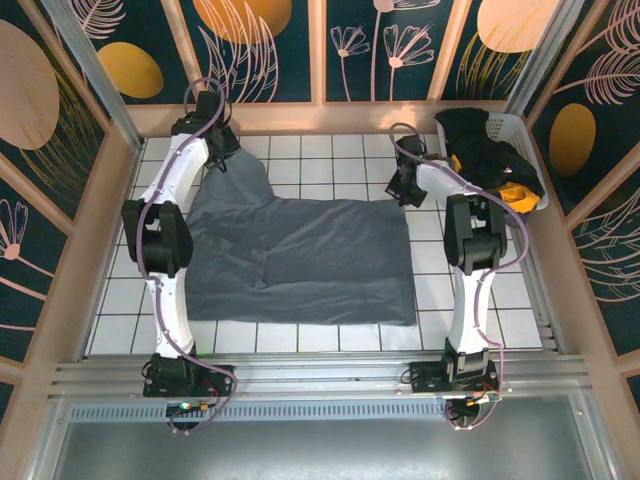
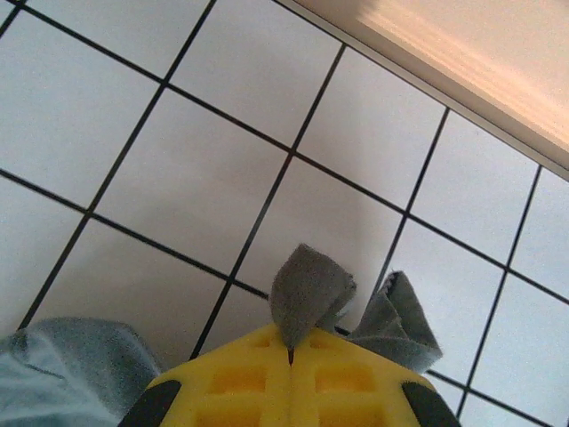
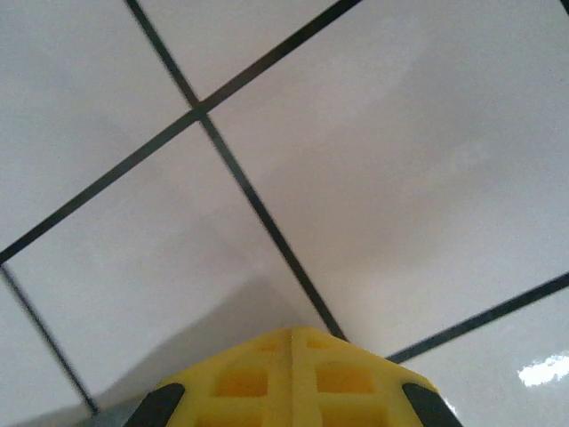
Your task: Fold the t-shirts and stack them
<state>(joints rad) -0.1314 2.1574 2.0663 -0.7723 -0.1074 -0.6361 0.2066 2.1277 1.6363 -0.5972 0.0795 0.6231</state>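
Note:
A pair of slate-grey trousers lies spread flat on the white tiled table. One part of it is drawn out toward the far left corner. My left gripper [image 1: 214,150] is there, shut on a fold of that grey cloth [image 2: 307,286], which pokes out above the closed yellow jaws [image 2: 291,351]; another flap [image 2: 400,325] hangs beside them. My right gripper [image 1: 404,190] hovers at the trousers' far right corner. Its yellow jaws [image 3: 292,334] are shut over bare tile, with no cloth seen between them. A black t-shirt [image 1: 475,135] and an orange-yellow one [image 1: 515,192] lie in the basket.
The white plastic laundry basket [image 1: 507,125] stands at the back right corner, next to the right arm. Wooden rails and patterned walls border the table [image 1: 320,150] on three sides. A metal rail runs along the near edge by the arm bases.

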